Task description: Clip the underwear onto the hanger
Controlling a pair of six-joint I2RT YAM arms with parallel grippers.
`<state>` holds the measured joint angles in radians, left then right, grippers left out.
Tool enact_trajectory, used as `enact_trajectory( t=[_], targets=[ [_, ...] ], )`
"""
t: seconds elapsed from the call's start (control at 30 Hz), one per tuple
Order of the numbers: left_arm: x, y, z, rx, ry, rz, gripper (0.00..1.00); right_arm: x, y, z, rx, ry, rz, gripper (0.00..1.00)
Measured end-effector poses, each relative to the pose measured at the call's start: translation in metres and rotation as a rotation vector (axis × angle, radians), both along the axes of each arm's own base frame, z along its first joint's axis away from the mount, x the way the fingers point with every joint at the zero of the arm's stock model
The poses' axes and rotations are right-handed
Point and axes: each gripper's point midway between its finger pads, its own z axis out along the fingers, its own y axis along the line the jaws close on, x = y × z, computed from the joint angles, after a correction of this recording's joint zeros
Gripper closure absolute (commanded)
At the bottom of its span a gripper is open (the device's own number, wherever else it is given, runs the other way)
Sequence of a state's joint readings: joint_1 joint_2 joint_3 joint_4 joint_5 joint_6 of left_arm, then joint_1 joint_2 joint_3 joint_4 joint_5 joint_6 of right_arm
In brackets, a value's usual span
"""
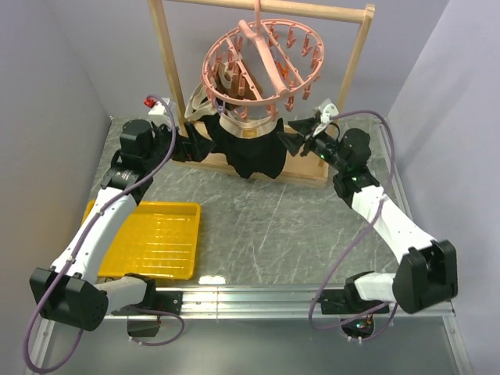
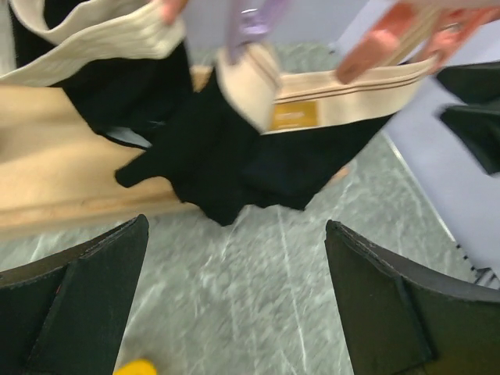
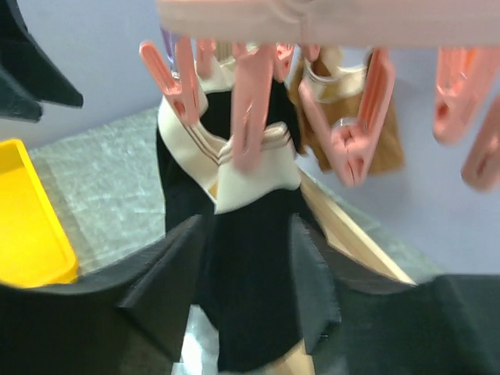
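Note:
The salmon-pink ring hanger [image 1: 262,61] hangs by its hook from the wooden rack's top bar. The underwear [image 1: 251,154], black with a tan waistband, hangs below it. In the right wrist view a pink peg [image 3: 251,105] grips the waistband [image 3: 258,178]. The left wrist view shows the underwear [image 2: 234,156] ahead, its waistband under a pink and a purple peg. My left gripper [image 1: 191,146] is open and empty to the underwear's left, a short way off [image 2: 236,226]. My right gripper [image 1: 291,139] is at its right edge, jaws open either side of the black fabric [image 3: 247,226].
The wooden rack frame [image 1: 168,70] stands on a base board [image 1: 306,176] at the back. Another dark garment with a cream-white band [image 1: 205,101] and a brown piece [image 3: 379,133] also hang from the hanger. A yellow tray [image 1: 152,238] lies at the front left.

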<state>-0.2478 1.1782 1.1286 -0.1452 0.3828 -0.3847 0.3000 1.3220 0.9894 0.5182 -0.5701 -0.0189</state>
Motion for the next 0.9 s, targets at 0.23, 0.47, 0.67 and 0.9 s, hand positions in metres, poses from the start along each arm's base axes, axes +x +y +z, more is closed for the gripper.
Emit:
enact_trajectory(
  t=[0.23, 0.47, 0.67, 0.9],
  targets=[
    [0.006, 0.015, -0.009, 0.095, 0.102, 0.06, 0.01, -0.045, -0.033, 0.009, -0.024, 0.017, -0.083, 0.24],
    [-0.007, 0.03, -0.037, 0.222, 0.2, 0.067, 0.01, -0.086, -0.075, 0.012, -0.054, 0.076, -0.212, 0.18],
    [-0.022, 0.047, -0.073, 0.301, 0.267, 0.106, 0.01, -0.108, -0.105, -0.019, -0.093, 0.22, -0.326, 0.12],
    [-0.051, 0.069, -0.108, 0.363, 0.319, 0.173, 0.01, -0.131, -0.138, -0.073, -0.089, 0.377, -0.44, 0.07]
  ],
)
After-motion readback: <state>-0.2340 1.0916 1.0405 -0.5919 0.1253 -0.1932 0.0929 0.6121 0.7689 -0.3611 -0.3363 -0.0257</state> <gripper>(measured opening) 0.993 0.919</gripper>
